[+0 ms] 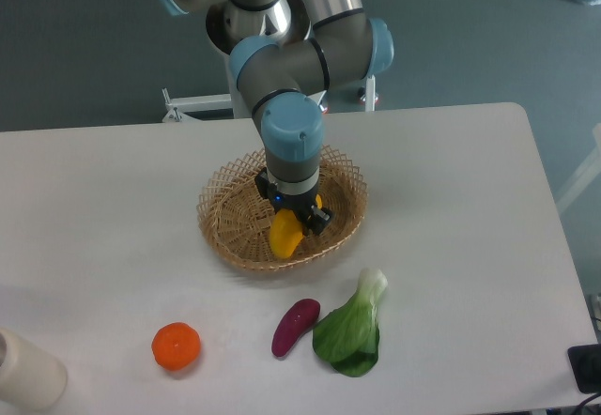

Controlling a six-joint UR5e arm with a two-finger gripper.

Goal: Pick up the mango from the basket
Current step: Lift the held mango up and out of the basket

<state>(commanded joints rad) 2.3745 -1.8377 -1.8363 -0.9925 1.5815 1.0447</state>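
The tan wicker basket (230, 222) sits in the middle of the white table. The yellow-orange mango (285, 235) is inside it, toward the front, its lower end pointing at the front rim. My gripper (293, 216) reaches straight down into the basket and is shut on the mango's upper end. The arm's wrist hides the top of the mango and part of the basket's back. I cannot tell whether the mango still touches the basket floor.
In front of the basket lie a round orange fruit (176, 346), a small purple eggplant (294, 327) and a green bok choy (352, 329). A white cylinder (26, 370) stands at the front left corner. A dark object (586, 366) sits at the right edge.
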